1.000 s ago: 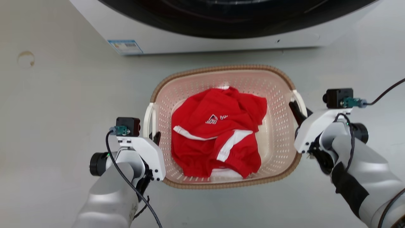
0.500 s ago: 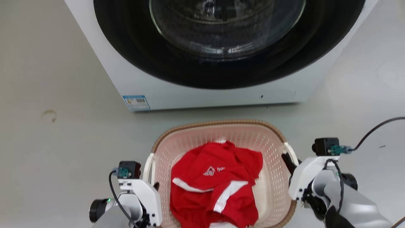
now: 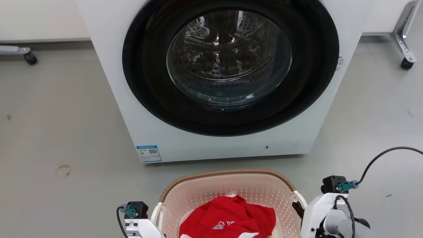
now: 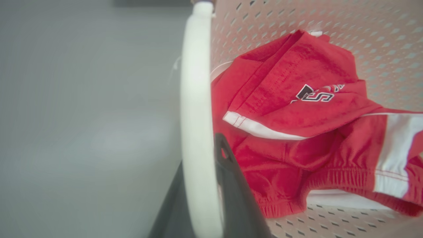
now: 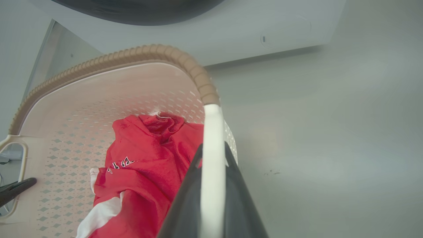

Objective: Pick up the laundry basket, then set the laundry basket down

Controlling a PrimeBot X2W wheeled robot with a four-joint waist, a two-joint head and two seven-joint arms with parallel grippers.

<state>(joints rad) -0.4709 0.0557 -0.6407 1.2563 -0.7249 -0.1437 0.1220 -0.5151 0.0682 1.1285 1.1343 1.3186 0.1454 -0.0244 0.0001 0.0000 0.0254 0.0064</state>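
Observation:
The laundry basket (image 3: 228,173), cream with perforated walls and a brown woven-look rim, lies at the bottom middle of the head view, between my two arms. A red garment with white stripes (image 3: 231,219) lies inside it. In the left wrist view my left gripper (image 4: 201,158) is shut on the basket's white left handle (image 4: 195,82), which runs between the dark fingers. My right gripper (image 5: 214,150) is likewise shut on the white right handle (image 5: 211,132), just below the brown rim (image 5: 132,56). I cannot tell whether the basket rests on the floor.
A white front-loading washer (image 3: 115,99) with a round glass door (image 3: 228,59) stands just behind the basket. Caster legs of other equipment sit at the far left (image 3: 29,58) and far right (image 3: 404,62). Grey floor with a round stain (image 3: 62,171) spreads on both sides.
The head camera has swung upward, so the washer door has come fully into view and the basket has slid to the picture's bottom. Both grippers have kept hold of the handles.

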